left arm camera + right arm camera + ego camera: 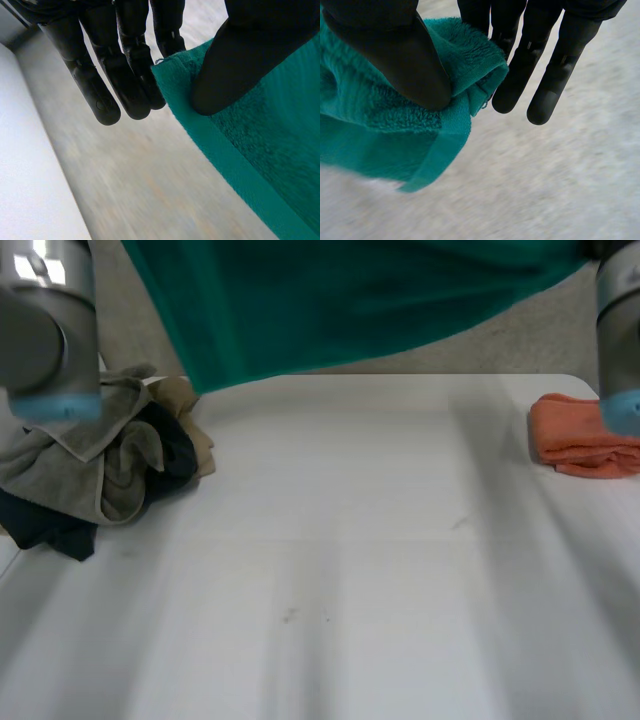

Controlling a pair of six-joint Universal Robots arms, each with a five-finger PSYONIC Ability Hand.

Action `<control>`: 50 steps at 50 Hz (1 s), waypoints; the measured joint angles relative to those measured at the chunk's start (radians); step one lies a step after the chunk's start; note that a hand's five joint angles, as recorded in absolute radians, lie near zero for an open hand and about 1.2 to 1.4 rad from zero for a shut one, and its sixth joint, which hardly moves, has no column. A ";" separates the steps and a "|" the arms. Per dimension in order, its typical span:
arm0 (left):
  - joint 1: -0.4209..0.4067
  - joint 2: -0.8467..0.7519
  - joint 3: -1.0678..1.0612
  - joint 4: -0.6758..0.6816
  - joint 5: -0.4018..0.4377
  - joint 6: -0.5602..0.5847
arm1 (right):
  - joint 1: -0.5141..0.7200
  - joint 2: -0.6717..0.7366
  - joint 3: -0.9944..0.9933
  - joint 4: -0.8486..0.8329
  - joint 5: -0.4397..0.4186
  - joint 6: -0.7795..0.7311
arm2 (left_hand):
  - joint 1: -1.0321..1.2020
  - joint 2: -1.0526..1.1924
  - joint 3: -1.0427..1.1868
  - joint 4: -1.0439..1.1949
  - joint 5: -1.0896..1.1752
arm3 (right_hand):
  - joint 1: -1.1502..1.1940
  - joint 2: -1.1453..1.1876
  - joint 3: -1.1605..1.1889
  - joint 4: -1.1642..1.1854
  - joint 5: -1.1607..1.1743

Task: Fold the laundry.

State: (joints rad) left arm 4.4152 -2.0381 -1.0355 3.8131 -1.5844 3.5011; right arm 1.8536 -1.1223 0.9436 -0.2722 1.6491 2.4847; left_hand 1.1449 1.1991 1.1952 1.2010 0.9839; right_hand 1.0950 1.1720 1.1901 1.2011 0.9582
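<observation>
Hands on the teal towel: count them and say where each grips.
2. The left hand pinches one top corner of the teal towel between thumb and fingers; the right hand pinches the other.

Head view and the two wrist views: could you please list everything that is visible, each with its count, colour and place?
teal towel: one, teal green, held up in the air over the table's far edge
laundry pile: one heap, grey-beige, tan and dark navy pieces, on the table near the left arm
folded cloth: one, orange, on the table near the right arm
table: one, white
left arm: grey, light-blue cap
right arm: grey, light-blue cap
left hand: black, pinching one towel corner
right hand: black, pinching another towel corner
</observation>
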 measured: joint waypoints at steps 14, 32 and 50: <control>-0.039 -0.004 -0.535 -0.031 0.014 -0.002 | -0.014 0.206 0.193 0.278 -0.122 0.017 | 0.000 0.000 0.000 0.000 0.000 | 0.000 0.000 0.000 0.000 0.000; -0.042 0.222 -0.725 -0.034 0.046 -0.009 | -0.149 0.062 0.383 0.398 -0.171 0.129 | 0.000 0.000 0.000 0.000 0.000 | -0.574 -0.668 -0.682 -0.699 -0.642; -0.035 0.284 -0.743 -0.042 0.063 -0.090 | -0.223 -0.159 0.787 0.236 -0.531 -0.373 | 0.000 0.000 0.000 0.000 0.000 | -0.613 -0.711 -0.721 -0.740 -0.693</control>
State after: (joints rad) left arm 4.3800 -1.7541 -1.7788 3.7711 -1.5210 3.4108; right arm 1.6307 -1.2811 1.7304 -0.0361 1.1180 2.1113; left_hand 1.1449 1.1996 1.1953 1.2011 0.9840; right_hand 0.4823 0.4612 0.4696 0.4610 0.2657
